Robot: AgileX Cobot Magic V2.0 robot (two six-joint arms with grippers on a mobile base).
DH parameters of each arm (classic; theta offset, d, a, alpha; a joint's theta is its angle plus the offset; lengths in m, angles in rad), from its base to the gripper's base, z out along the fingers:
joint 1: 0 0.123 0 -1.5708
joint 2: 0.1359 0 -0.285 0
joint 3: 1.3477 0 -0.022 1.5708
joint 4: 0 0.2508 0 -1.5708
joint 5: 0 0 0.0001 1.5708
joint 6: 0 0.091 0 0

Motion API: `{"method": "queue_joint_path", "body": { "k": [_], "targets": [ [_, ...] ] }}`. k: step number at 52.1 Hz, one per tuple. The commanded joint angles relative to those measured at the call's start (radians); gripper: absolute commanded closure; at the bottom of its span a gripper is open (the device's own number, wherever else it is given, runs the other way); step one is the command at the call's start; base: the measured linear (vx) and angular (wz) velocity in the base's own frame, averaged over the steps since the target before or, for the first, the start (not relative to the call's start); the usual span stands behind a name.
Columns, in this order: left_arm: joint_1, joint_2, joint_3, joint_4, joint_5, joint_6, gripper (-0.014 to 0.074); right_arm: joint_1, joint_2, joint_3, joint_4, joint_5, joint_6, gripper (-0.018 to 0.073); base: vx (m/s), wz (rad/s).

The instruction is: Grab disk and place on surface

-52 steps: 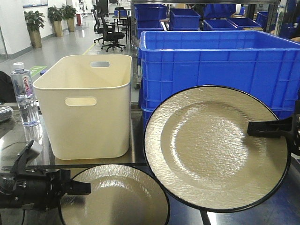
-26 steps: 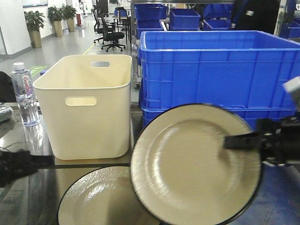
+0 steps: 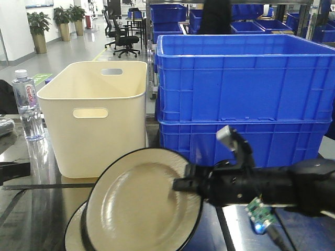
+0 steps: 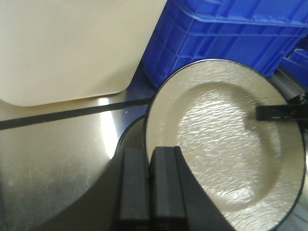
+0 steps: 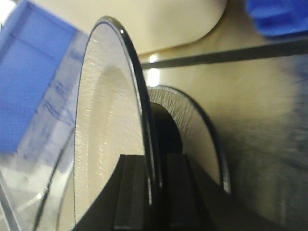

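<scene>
My right gripper [image 3: 180,184] is shut on the rim of the disk [image 3: 141,201], a beige plate with a black edge. It holds the disk tilted on edge, low over the surface [image 3: 31,209], a shiny steel tabletop with black tape lines. In the right wrist view its fingers [image 5: 132,192] clamp the disk's rim [image 5: 144,144]. A second, similar plate [image 3: 73,238] lies flat on the surface just behind and under the held disk. My left gripper [image 4: 150,190] is shut on nothing, close to the disk [image 4: 226,144] at its left.
A cream plastic bin [image 3: 97,115] stands behind the plates. Stacked blue crates [image 3: 241,78] fill the back right. A water bottle [image 3: 23,104] is at the far left. Black tape [image 4: 72,114] crosses the tabletop in front of the bin.
My right gripper has carried the disk down and to the left, over the lying plate. My left arm has pulled back to the left, away from that plate.
</scene>
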Motion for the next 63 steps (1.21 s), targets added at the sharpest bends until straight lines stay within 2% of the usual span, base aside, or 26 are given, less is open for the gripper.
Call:
{"method": "queue_joint_path", "body": {
  "k": [1, 8, 12, 15, 21, 26, 29, 34, 36, 37, 43, 46, 50, 53, 56, 58, 63],
  "targets": [
    [0.002, -0.023, -0.034, -0.032, -0.010, -0.034, 0.0603, 0.026, -0.026, -0.037, 0.120, 0.019, -0.046, 0.0430, 0.00, 0.00],
    [0.002, -0.023, -0.034, -0.031, -0.009, -0.034, 0.0603, 0.034, -0.004, -0.037, 0.114, 0.018, -0.052, 0.0260, 0.00, 0.00],
    [0.002, -0.023, -0.034, -0.031, -0.008, -0.034, 0.0603, 0.030, -0.003, -0.037, 0.111, 0.007, -0.095, 0.0151, 0.00, 0.00],
    [0.002, -0.023, -0.034, -0.031, -0.008, -0.034, 0.0603, 0.030, -0.007, -0.037, 0.112, -0.009, -0.154, 0.0072, 0.00, 0.00],
    [0.002, -0.023, -0.034, -0.026, -0.005, -0.034, 0.0602, 0.030, -0.035, -0.037, 0.109, -0.076, -0.303, -0.0022, 0.00, 0.00],
    [0.002, -0.023, -0.034, 0.003, -0.005, -0.044, 0.0601, 0.030, -0.075, -0.037, 0.083, -0.172, -0.450, -0.0041, 0.00, 0.00],
    [0.002, -0.023, -0.034, 0.043, -0.005, -0.068, 0.0601, 0.030, -0.114, -0.037, 0.021, -0.258, -0.539, -0.0032, 0.00, 0.00],
    [0.002, -0.023, -0.034, 0.159, -0.005, -0.151, 0.0599, 0.030, -0.177, -0.036, -0.130, -0.362, -0.565, 0.0009, 0.00, 0.00],
    [0.002, -0.023, -0.034, 0.244, -0.009, -0.204, 0.0599, 0.030, -0.204, -0.036, -0.191, -0.387, -0.545, 0.0038, 0.00, 0.00],
    [0.002, -0.023, -0.034, 0.277, -0.011, -0.226, 0.0598, 0.030, -0.221, -0.036, -0.216, -0.397, -0.528, 0.0062, 0.00, 0.00],
    [0.002, -0.023, -0.034, 0.611, -0.033, -0.444, 0.0598, 0.030, -0.314, -0.034, -0.458, -0.405, -0.357, 0.0247, 0.00, 0.00],
    [0.002, -0.024, -0.034, 0.771, -0.039, -0.554, 0.0598, 0.030, -0.365, -0.034, -0.593, -0.387, -0.232, 0.0375, 0.00, 0.00],
    [0.000, -0.035, -0.033, 0.943, -0.046, -0.688, 0.0598, 0.030, -0.437, -0.034, -0.803, -0.328, -0.014, 0.0569, 0.00, 0.00],
    [-0.011, -0.057, -0.033, 1.018, -0.057, -0.726, 0.0598, 0.030, -0.487, -0.034, -0.931, -0.259, 0.186, 0.0575, 0.00, 0.00],
    [-0.031, -0.099, -0.031, 1.047, -0.081, -0.721, 0.0598, 0.030, -0.537, -0.034, -1.114, -0.161, 0.420, 0.0569, 0.00, 0.00],
    [-0.046, -0.130, -0.024, 1.049, -0.109, -0.705, 0.0598, 0.030, -0.564, -0.034, -1.203, -0.104, 0.532, 0.0568, 0.00, 0.00],
    [-0.093, -0.237, 0.022, 1.030, -0.209, -0.648, 0.0598, 0.030, -0.633, -0.025, -1.400, -0.005, 0.708, 0.0568, 0.00, 0.00]
  ]
}}
